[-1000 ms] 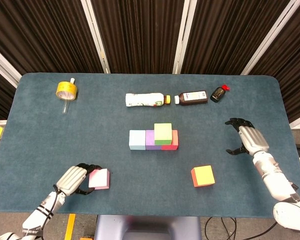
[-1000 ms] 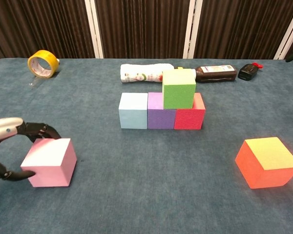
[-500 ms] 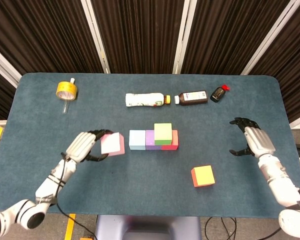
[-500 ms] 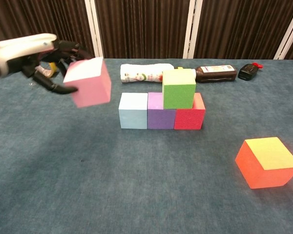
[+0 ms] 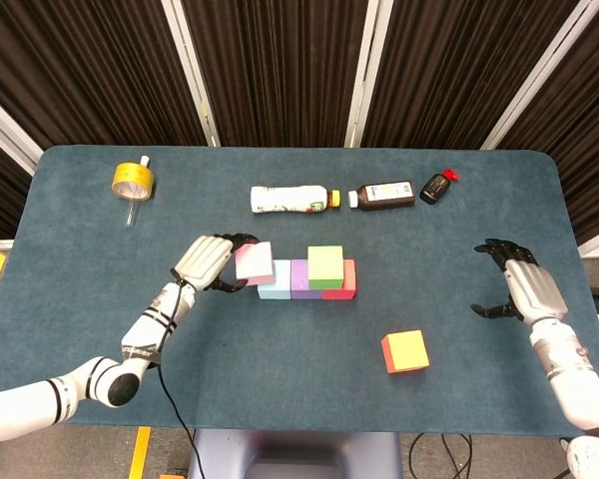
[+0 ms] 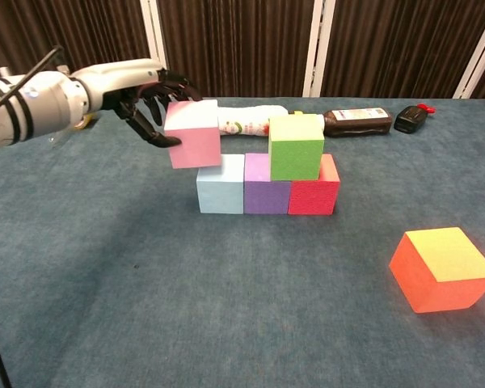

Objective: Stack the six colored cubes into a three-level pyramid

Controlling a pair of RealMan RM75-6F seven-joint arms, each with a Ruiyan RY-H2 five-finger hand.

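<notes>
Head view shows the blue desk spread under me, and on it, near the middle, the base row I am building on: light blue cube at the left, purple cube in the middle, red cube at the right, all touching side by side. The green cube sits on the second level, over the seam between purple and red. My left hand holds the pink cube in the air, fingers wrapped around its left side, with the cube hanging slightly tilted just above the light blue one and a little left of where it belongs. My right hand hovers over the desk well to the right, holding nothing, its fingers curled but apart. The orange cube with its yellow top waits on the near side of the desk, apart from the stack. I judge this to be the step of filling the second level: the pink cube needs to shift right, square up, and come down over the light blue and purple seam, snug beside the green without nudging it. Orange would then go on top. Along the far edge lie a white bottle, a dark bottle, a small black bottle, and a yellow tape roll.
</notes>
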